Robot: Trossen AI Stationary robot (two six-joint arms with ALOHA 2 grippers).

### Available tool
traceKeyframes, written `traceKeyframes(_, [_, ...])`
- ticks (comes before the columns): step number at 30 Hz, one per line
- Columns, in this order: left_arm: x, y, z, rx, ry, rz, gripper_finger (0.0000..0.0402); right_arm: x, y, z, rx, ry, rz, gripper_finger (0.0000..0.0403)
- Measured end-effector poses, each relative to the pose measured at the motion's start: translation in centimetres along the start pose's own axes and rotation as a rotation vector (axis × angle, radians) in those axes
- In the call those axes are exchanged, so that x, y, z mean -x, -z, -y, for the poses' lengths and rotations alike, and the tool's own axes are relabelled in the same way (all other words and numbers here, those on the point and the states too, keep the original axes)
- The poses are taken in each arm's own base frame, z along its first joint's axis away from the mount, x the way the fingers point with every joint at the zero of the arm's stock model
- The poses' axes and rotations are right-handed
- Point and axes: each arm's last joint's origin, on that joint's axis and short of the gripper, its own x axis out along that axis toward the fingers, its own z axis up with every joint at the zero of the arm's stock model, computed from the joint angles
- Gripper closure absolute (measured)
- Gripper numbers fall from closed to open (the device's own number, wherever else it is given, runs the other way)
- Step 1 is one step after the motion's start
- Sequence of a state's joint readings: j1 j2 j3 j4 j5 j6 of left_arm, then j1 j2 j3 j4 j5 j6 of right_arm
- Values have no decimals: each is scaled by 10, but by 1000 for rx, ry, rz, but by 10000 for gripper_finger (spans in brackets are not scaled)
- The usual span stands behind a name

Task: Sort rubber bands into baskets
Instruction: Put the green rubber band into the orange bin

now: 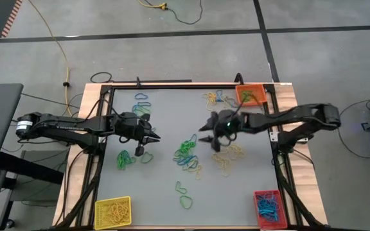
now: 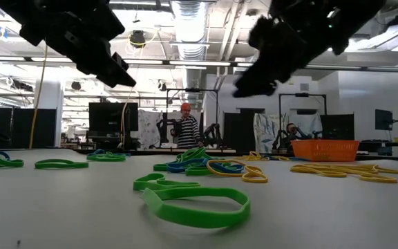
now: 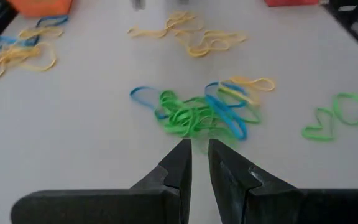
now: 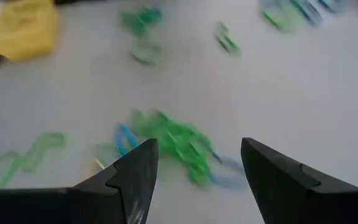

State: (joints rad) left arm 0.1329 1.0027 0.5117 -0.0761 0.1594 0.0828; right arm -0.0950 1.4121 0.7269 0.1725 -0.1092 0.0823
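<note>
The surface carries three baskets: orange at upper right, yellow lower left, red lower right, its edge cut off. The right hand gapes empty; the left hand, nearly closed, holds nothing. Between them lies a tangle of rubber bands, too tangled to count.

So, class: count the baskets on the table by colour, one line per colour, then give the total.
Yellow basket: 1
Orange basket: 1
Red basket: 1
Total: 3 baskets
</note>
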Motion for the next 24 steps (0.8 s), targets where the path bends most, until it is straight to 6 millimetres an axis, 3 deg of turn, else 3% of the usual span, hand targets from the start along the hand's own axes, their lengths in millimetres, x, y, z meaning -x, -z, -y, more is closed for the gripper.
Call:
traceKeyframes(5, [0, 10, -3, 29, -117, -111, 356, -35, 7, -11, 37, -50, 102, 144])
traceKeyframes(12, [-11, 28, -7, 72, -225, -297, 355, -66, 14, -9, 32, -66, 42, 144])
traceKeyframes(18, [-26, 44, -21, 126, -382, -423, 336, -69, 6, -18, 44, -110, 62, 144])
traceKeyframes(24, [-39, 59, -41, 185, -362, -501, 310, -64, 3, -24, 53, -127, 72, 144])
